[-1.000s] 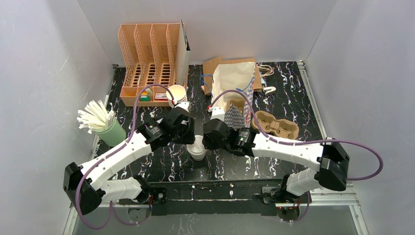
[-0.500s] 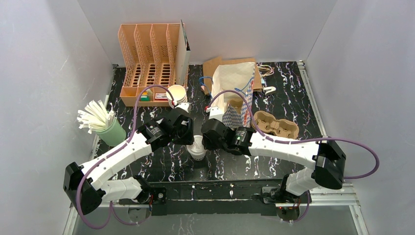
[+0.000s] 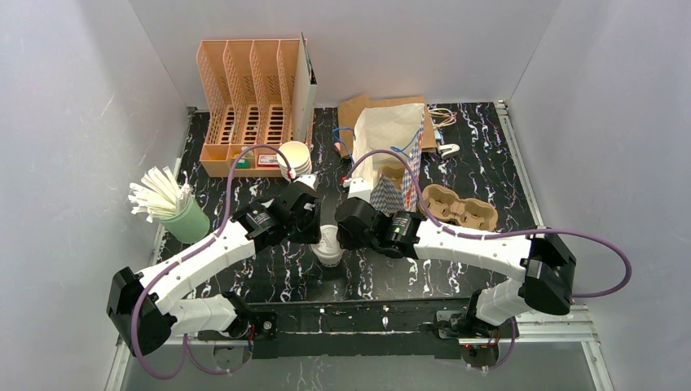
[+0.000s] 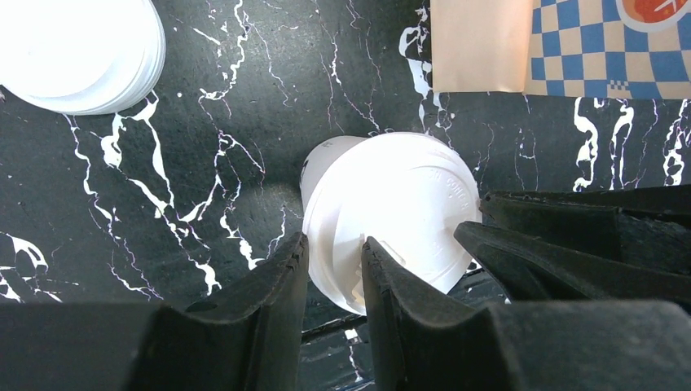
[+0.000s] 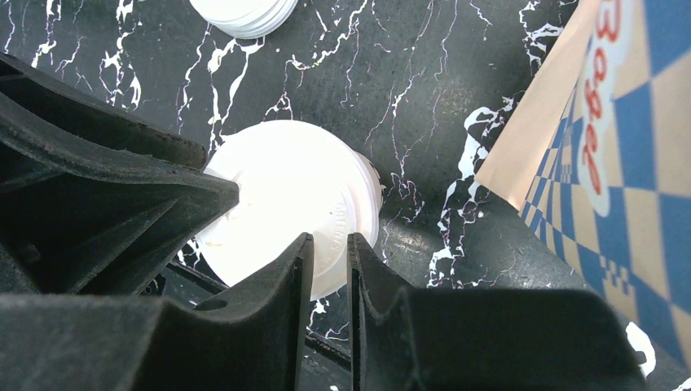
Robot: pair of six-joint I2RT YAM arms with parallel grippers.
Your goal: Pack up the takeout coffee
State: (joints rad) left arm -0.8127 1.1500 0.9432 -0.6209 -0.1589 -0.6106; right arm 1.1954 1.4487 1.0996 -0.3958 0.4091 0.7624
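Left pincer (image 4: 334,244) faces right pincer (image 5: 330,240) (jaws seemingly narrow).

The table (image 3: 456,261) holds 1 lidded cup (image 4: 391,204), 1 pulp tray (image 3: 462,208), 1 straw cup (image 3: 186,220).

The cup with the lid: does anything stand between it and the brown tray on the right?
Yes. The right arm stretches above the table between the cup and the tray. The checkered bag stands just behind that path. Nothing else is visible there.

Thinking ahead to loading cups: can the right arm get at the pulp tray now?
Probably yes: the tray lies uncovered beside its forearm, though the right gripper pinches the lid.
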